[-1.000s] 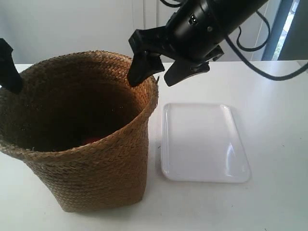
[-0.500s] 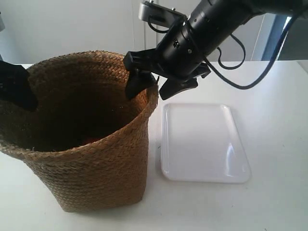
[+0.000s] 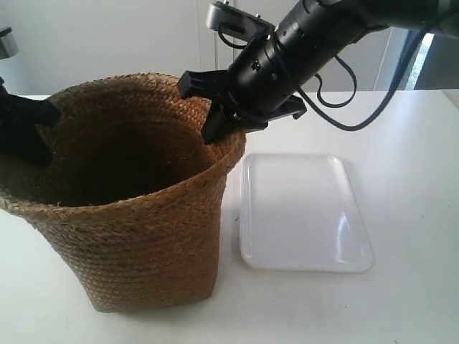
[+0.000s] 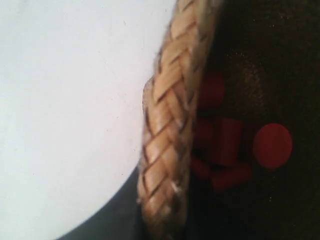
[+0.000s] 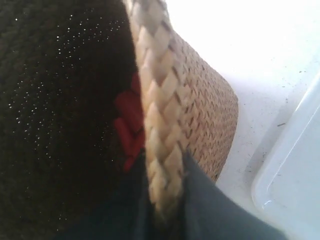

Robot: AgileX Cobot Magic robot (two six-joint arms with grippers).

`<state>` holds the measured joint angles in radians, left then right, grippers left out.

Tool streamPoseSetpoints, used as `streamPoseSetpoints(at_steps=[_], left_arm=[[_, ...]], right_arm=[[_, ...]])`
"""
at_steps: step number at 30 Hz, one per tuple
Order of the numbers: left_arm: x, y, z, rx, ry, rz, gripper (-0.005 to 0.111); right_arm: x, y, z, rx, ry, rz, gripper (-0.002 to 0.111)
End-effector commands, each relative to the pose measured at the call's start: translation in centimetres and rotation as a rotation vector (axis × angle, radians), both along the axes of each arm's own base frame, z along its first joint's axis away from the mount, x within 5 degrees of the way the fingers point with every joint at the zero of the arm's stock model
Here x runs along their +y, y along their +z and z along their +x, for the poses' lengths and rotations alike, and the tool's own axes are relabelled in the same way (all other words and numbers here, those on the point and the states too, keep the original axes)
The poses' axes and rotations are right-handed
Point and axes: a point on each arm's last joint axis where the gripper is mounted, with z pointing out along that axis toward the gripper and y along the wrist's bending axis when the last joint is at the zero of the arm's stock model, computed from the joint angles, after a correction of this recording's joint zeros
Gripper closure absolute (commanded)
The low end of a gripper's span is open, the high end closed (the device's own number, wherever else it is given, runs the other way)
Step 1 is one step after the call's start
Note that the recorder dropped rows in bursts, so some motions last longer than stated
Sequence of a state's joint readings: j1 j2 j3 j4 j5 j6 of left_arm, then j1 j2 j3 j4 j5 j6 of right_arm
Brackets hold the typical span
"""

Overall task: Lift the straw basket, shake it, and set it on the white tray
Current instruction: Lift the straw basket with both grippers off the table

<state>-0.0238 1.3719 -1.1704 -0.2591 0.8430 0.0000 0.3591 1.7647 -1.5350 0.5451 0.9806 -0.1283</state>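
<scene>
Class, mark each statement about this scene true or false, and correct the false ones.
1. The basket stands on the tray. False: it stands on the table, beside the tray.
2. Nothing lies on the tray. True.
3. Red pieces lie inside the basket. True.
4. The right end effector hangs over the tray. False: it straddles the basket's rim on the tray side.
</scene>
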Motion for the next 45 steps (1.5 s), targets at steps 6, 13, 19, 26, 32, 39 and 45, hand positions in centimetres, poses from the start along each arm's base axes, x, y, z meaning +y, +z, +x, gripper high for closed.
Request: streamPoseSetpoints(at_steps=[6, 13, 19, 26, 32, 39, 45], left_arm=[[-1.3, 5.2, -2.1, -0.381, -0.035, -0.031, 0.107], [-4.7, 8.1, -6.5, -0.622, -0.186, -0.059, 0.107], [-3.8, 5.2, -9.4, -0.716, -0.142, -0.07, 0.107], [-2.6, 4.2, -11.9, -0.862, -0.088, -0.078, 0.107], [-2.4, 2.3, -11.5, -0.876, -0.053, -0.068, 0.107], [-2.3, 2.4, -10.1, -0.95, 0.044, -0.11, 0.107], [-2.6, 2.4, -11.4, -0.824, -0.027, -0.113, 0.107]], right_arm=[[-1.6, 5.8, -2.2, -0.286, -0.057, -0.045, 0.108], [-0.9, 8.3, -9.9, -0.58, -0.01, -0.101, 0.108], [-3.5, 4.6, -13.3, -0.601, -0.148, -0.126, 0.108], [-3.8, 3.5, -15.0, -0.661, -0.141, -0.03, 0.108], [-3.2, 3.1, -14.7, -0.692, -0.145, 0.037, 0.108], [-2.8, 2.4, -14.0, -0.697, -0.126, 0.013, 0.108], [-2.7, 3.3, -15.4, -0.625, -0.158, 0.094, 0.108]])
